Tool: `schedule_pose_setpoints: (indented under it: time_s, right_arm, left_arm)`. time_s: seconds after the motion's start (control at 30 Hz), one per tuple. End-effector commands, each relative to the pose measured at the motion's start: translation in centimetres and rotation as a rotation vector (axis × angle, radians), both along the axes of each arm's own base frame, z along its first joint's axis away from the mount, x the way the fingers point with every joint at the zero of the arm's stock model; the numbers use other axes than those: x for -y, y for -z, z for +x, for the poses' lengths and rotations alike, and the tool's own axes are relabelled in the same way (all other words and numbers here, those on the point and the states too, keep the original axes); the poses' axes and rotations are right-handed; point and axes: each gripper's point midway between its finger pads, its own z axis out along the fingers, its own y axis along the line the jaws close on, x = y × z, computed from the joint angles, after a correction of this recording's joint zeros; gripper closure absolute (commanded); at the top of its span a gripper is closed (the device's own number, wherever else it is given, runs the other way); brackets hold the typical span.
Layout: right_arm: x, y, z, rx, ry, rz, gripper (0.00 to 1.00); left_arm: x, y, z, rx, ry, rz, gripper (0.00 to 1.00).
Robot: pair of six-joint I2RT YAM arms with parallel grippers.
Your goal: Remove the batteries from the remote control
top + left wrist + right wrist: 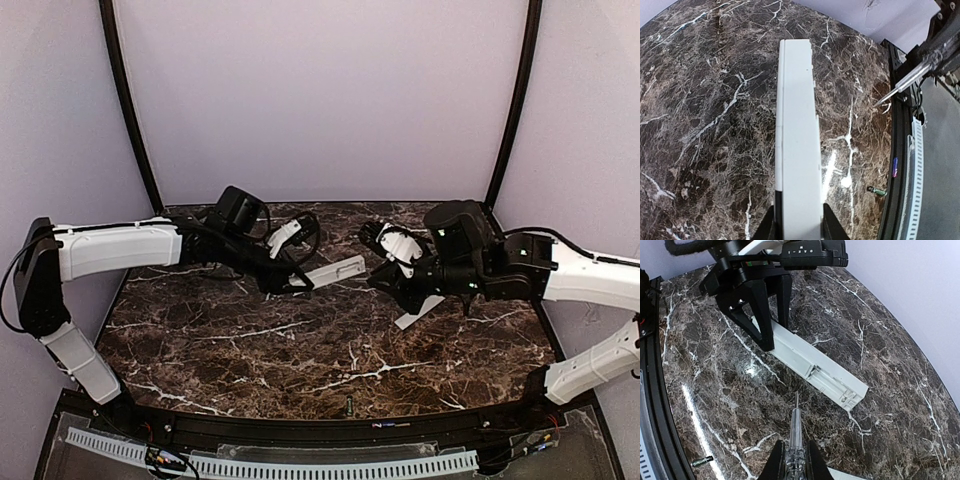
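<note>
My left gripper (291,280) is shut on one end of the remote control (337,270), a long white bar, and holds it over the table; the same grip shows in the left wrist view (797,222). In the right wrist view the remote (790,347) shows its open battery compartment (832,382), with no battery visible in it. My right gripper (796,460) is shut on a clear-handled screwdriver (796,427), whose tip points at the remote from a short gap away. One small dark battery (702,460) lies by the table's front edge (349,406). Another battery, blue-purple, lies on the black rail at that edge.
The flat white cover strip (420,310) lies on the marble under my right gripper; its corner shows in the right wrist view (847,475). A black rail (300,430) runs along the table's front edge. Purple walls close the back and sides.
</note>
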Motion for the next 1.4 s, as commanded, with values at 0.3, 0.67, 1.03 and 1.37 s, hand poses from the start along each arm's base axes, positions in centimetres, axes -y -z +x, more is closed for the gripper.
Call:
schedule_pose_setpoints:
  time_s: [0.3, 0.67, 1.03, 1.37]
  right_arm:
    - [0.6, -2.1, 1.7, 0.066, 0.157, 0.226, 1.00]
    - [-0.1, -0.8, 1.1, -0.006, 0.150, 0.316, 1.00]
    - [-0.8, -0.2, 0.6, -0.055, 0.130, 0.360, 1.00]
    - [-0.6, 0.5, 0.4, -0.078, 0.142, 0.370, 1.00]
  left_arm:
    - [-2.1, -1.7, -1.2, -0.265, -0.338, -0.176, 1.00]
    - [-7.0, 3.0, -2.1, -0.376, -0.640, -0.222, 0.99]
    - [-10.3, 7.0, -2.2, -0.438, -0.855, -0.273, 1.00]
    - [-13.7, 8.7, -1.2, -0.421, -0.965, -0.276, 1.00]
